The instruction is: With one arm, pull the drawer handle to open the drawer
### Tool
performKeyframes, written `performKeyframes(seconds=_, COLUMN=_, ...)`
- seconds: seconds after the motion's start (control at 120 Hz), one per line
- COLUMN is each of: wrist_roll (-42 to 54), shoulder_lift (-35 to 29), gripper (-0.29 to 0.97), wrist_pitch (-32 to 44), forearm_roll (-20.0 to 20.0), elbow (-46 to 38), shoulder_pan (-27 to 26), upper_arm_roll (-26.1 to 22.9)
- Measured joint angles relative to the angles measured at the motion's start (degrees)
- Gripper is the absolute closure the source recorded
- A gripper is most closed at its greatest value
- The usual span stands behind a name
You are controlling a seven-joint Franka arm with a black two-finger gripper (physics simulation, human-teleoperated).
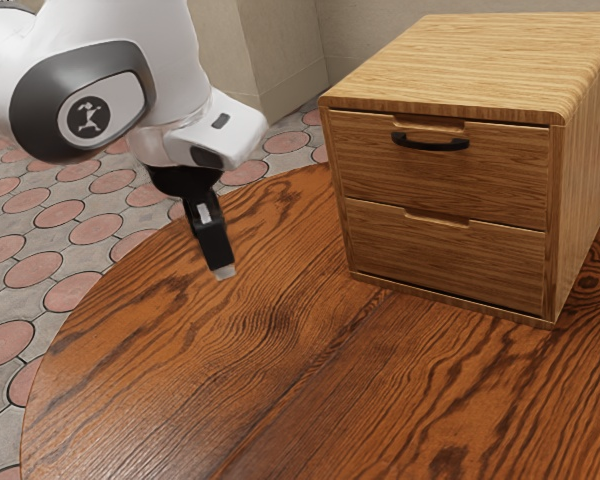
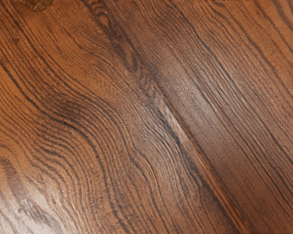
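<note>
Gripper (image 1: pixel 223 268) hangs centre-left over the table (image 1: pixel 280 400), can't tell if it's spread or pinched, well apart from the black handle (image 1: pixel 430 142) of the top drawer (image 1: pixel 435 180) upper right, so a misjudged approach could bump the drawer front.

Light-oak two-drawer cabinet (image 1: pixel 540 60) was sole obstacle standing on round dark-wood table (image 1: pixel 280 390). Wide stretch of bare tabletop lay open before cabinet's front, toward exterior view's left. Black curved handle (image 1: pixel 430 142) on cabinet's upper drawer (image 1: pixel 440 180) jutted into open air, approach unblocked. Black two-finger gripper (image 1: pixel 223 268) hung above bare wood, well apart from cabinet's front.
</note>
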Motion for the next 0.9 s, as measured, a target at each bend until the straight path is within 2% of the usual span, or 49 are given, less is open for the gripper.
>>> performKeyframes(seconds=0.075, wrist_roll=6.81, shoulder_lift=0.05, gripper=0.0, wrist_pitch=0.8, forearm_roll=-1.75, elbow=-0.33, shoulder_pan=0.79, upper_arm_roll=-0.33)
performKeyframes(seconds=0.15, wrist_roll=13.18, shoulder_lift=-1.44, gripper=0.0, wrist_pitch=2.12, forearm_roll=-3.23, elbow=-1.17, shoulder_pan=9.86, upper_arm_roll=-8.34)
performKeyframes(seconds=0.225, wrist_roll=18.77, shoulder_lift=-2.13, gripper=0.0, wrist_pitch=4.61, forearm_roll=-4.84, elbow=-1.92, shoulder_pan=13.11, upper_arm_roll=-11.99)
performKeyframes(seconds=0.408, wrist_roll=29.83, shoulder_lift=-1.81, gripper=0.0, wrist_pitch=17.13, forearm_roll=-9.4, elbow=-3.82, shoulder_pan=13.08, upper_arm_roll=-14.7)
performKeyframes(seconds=0.583, wrist_roll=37.71, shoulder_lift=1.74, gripper=0.0, wrist_pitch=27.54, forearm_roll=-11.11, elbow=-1.86, shoulder_pan=13.85, upper_arm_roll=-15.07)
performKeyframes(seconds=0.733, wrist_roll=42.78, shoulder_lift=6.57, gripper=0.0, wrist_pitch=32.64, forearm_roll=-11.48, elbow=2.46, shoulder_pan=13.13, upper_arm_roll=-15.65)
performKeyframes(seconds=0.9, wrist_roll=47.1, shoulder_lift=10.22, gripper=0.0, wrist_pitch=35.28, forearm_roll=-11.63, elbow=3.32, shoulder_pan=12.83, upper_arm_roll=-16.14)
